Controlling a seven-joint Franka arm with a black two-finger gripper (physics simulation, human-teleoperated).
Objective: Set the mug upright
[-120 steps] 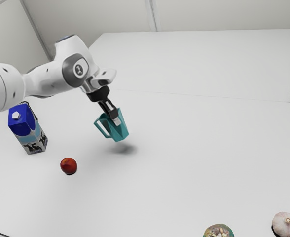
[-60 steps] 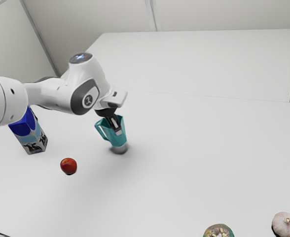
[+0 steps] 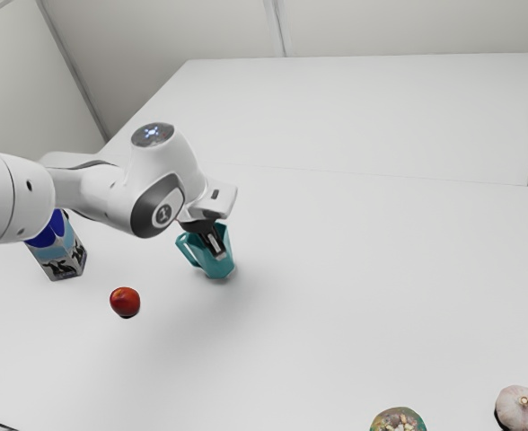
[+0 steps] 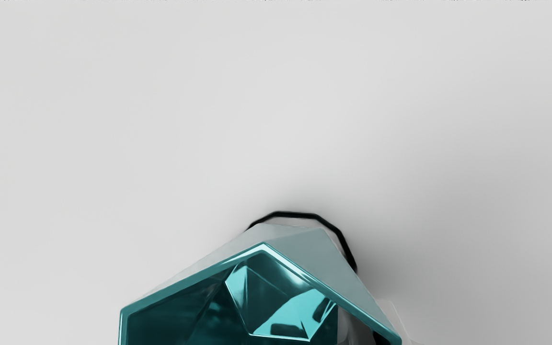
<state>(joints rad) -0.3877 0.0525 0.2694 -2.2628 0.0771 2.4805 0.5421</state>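
Gripper (image 3: pixel 217 252) at the mug (image 3: pixel 221 268), one finger (image 3: pixel 215 246) laid over its side in the exterior view. Mug pinched by the wall; the far finger hard to make out. Arm (image 3: pixel 102 193) comes in from the exterior view's left, hand bent down over the mug.

Mug: teal, faceted, mouth up, low over the table (image 3: pixel 354 305). Handle (image 3: pixel 189 250) toward the exterior view's left. Cannot tell if the base touches down, nor if it stands quite plumb. Wrist view looks in over the rim (image 4: pixel 199 278): dark teal walls, angular floor with bright glints and dark patches. Grey and black shape just within the rim on one side, partly cut off. Near part of the mug runs out of frame. Dark curved line (image 4: pixel 337 230) around the base end; shadow or edge, unclear.

Outward: red round fruit (image 3: pixel 125 302) on the table, between mug and carton but nearer the camera. Carton (image 3: pixel 65 261), blue above, cow-patterned below, its top partly behind the arm; contents hidden.

Well apart, at the exterior view's bottom edge: greenish rounded thing (image 3: pixel 399 420) with pale lumps at its middle, lower part cut off; cannot tell if it is a filled bowl. Garlic bulb (image 3: pixel 521 409) near it, toward the exterior view's right.
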